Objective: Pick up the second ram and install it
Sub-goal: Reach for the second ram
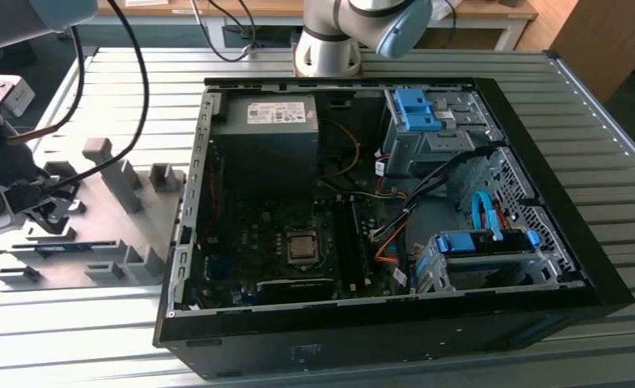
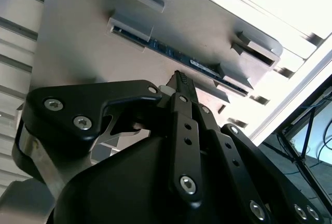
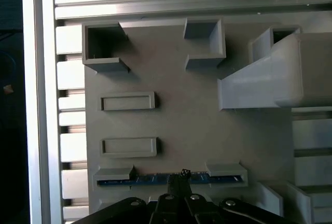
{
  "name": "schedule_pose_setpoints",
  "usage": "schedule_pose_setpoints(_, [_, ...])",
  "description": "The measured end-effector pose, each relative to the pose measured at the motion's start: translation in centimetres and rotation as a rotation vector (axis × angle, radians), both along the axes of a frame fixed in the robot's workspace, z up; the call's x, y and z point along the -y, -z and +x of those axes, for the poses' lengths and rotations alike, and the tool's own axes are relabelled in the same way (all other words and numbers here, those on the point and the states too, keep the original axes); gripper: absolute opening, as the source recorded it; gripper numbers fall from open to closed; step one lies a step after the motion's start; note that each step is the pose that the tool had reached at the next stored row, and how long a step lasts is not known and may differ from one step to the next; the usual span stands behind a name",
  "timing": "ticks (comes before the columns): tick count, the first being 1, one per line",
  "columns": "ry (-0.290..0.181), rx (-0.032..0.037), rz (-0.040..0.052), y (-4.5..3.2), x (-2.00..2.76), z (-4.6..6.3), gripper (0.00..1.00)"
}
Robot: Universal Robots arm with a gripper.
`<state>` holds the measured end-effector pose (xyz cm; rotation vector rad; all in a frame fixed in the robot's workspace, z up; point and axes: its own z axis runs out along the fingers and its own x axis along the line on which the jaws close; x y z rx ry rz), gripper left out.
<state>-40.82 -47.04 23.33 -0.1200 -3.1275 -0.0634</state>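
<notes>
Slats of bare metal make up the table point(image 1: 576, 89). Toward three o'clock in the exterior view we see an open computer case point(image 1: 404, 343) with its motherboard point(image 1: 263, 234) exposed. Toward nine o'clock lies a grey fixture plate point(image 1: 96, 222) studded with holder blocks point(image 3: 114, 173), and the gripper point(image 1: 45, 220) hangs over it. We find the second ram point(image 3: 145, 181) resting on its long edge in that plate, each end seated in a block. In both wrist views it reads as a thin blue-green strip. The jaws are clenched, tips meeting with nothing gripped between them, and they hover just above the middle of the stick. Whether they touch it we cannot tell.
</notes>
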Motion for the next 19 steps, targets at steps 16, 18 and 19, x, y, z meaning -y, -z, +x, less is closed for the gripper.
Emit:
schedule_pose_setpoints(16, [0.0,0.0001,0.0,1.56,0.0,0.0,0.1])
schedule_pose_setpoints(18, [0.0,0.0001,0.0001,1.76,0.0,0.0,0.1])
schedule_pose_setpoints(19, [0.0,0.0001,0.0001,1.85,0.0,0.0,0.1])
